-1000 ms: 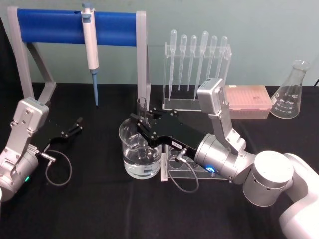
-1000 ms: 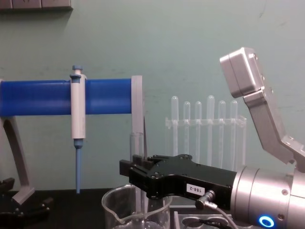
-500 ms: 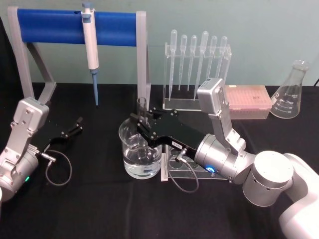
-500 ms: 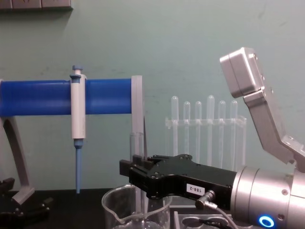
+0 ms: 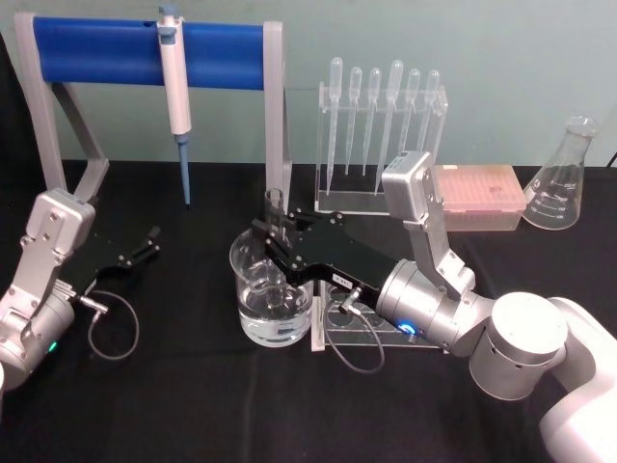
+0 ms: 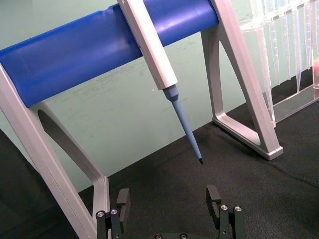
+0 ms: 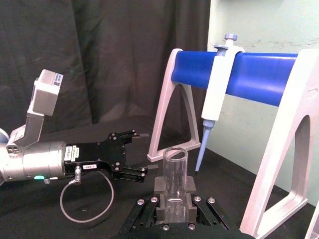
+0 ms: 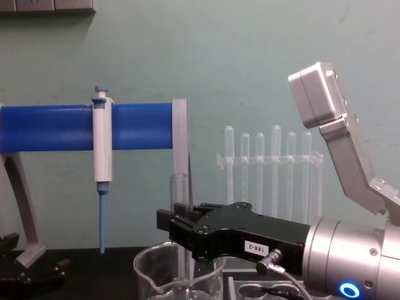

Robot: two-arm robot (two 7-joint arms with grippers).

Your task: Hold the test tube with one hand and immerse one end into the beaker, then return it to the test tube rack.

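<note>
Clamped upright in right gripper (image 5: 273, 241): test tube (image 5: 275, 207), lower end inside beaker (image 5: 253, 318); depth in water unclear. Lower straight down, keeping off beaker wall; lift vertically before heading to rack (image 5: 371, 326) just right of beaker. Left gripper (image 5: 143, 249) idle, fingers apart, left of beaker.

Rear: stand post (image 5: 275, 116) and pipette rack (image 5: 381, 145) stood near behind the beaker (image 5: 273, 313) | right: test tube rack (image 5: 333, 333) just beside it | above the test tube (image 8: 178, 187): open air | left: bare bench (image 5: 193, 289) up to my left fingers (image 6: 214, 198).
</note>
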